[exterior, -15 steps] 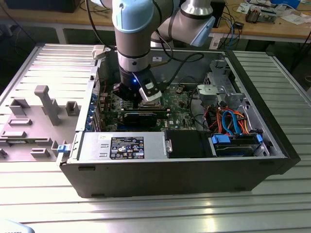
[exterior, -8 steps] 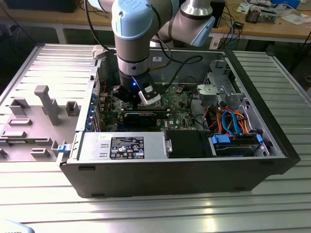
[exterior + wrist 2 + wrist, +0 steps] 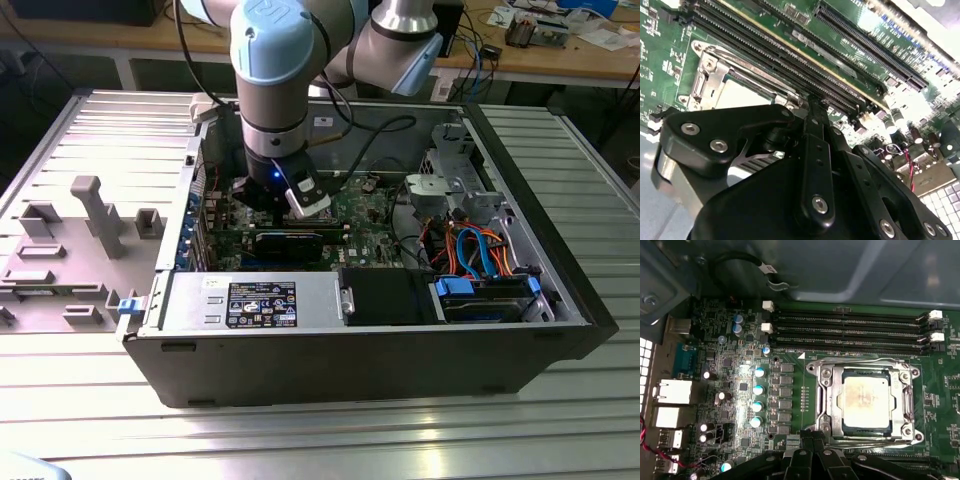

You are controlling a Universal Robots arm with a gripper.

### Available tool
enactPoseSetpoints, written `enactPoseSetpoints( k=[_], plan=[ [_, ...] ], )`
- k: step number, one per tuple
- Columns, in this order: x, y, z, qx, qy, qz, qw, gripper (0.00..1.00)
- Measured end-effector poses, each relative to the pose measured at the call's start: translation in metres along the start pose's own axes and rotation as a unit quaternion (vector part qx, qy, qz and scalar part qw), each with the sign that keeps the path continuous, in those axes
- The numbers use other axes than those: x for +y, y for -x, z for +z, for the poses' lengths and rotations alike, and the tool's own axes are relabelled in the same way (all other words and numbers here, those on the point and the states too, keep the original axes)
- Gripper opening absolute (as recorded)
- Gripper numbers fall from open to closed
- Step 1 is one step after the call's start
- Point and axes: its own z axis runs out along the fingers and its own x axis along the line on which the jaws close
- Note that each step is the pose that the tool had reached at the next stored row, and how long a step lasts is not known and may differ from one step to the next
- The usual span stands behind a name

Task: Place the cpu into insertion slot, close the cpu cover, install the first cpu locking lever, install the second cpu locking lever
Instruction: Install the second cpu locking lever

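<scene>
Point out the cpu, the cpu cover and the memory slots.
cpu (image 3: 863, 397): first wrist view, middle of its pale face.
cpu cover (image 3: 907, 407): first wrist view, one side bar of the frame.
memory slots (image 3: 850, 330): first wrist view, mid-length.

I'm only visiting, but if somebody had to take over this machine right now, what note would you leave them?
Gripper: down inside the open computer case, at the near edge of the insertion slot; whether it grips anything can't be told.
The cpu sits in the slot, pale face up.
The cpu cover lies flat around it, so placing and closing look done.
Locking levers: state unclear; check them.
</scene>
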Motion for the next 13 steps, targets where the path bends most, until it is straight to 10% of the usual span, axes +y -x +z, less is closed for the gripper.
enactPoseSetpoints(
  k=[13],
  plan=[
    [0.0055,0.0003,0.0018,0.0035,0.0022,-0.02,0.99978,0.11]
  ],
)
